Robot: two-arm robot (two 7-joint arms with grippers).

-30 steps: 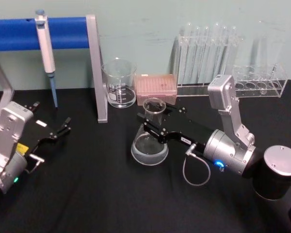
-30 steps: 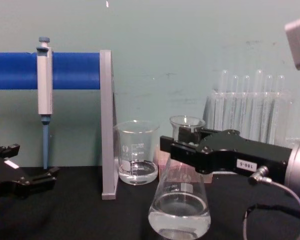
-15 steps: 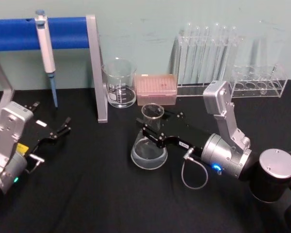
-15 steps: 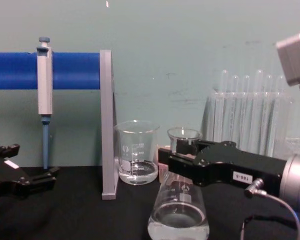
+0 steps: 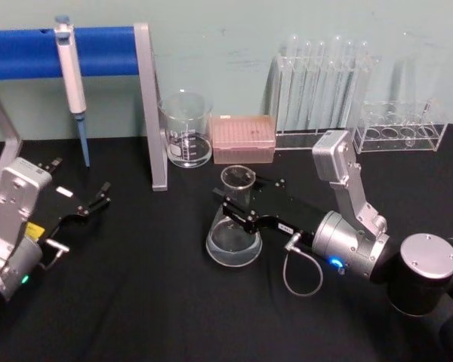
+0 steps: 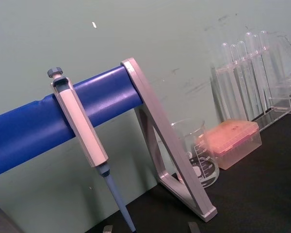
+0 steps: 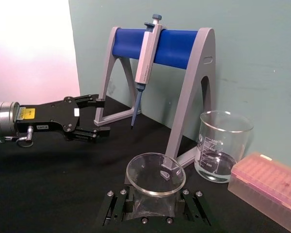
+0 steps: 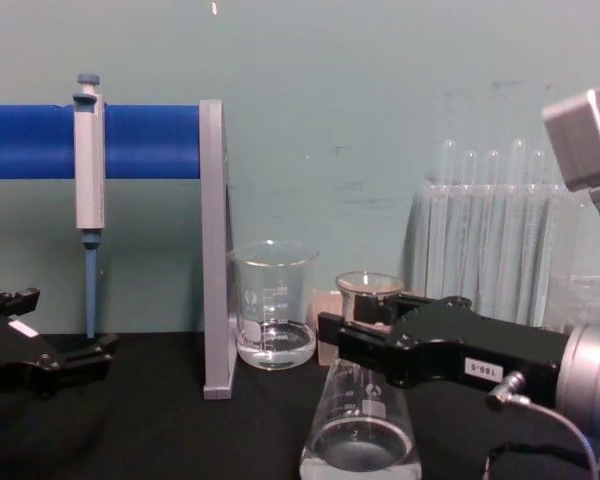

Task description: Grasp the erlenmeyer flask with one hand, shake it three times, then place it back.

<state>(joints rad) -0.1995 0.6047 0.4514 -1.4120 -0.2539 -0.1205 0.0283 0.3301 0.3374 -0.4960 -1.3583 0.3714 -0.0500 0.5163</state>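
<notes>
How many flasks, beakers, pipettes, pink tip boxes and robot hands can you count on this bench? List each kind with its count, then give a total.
erlenmeyer flask: 1
beaker: 1
pipette: 1
pink tip box: 1
hand: 2 (left hand open at the table's left; right hand shut on the flask's neck)
Total: 6
</notes>
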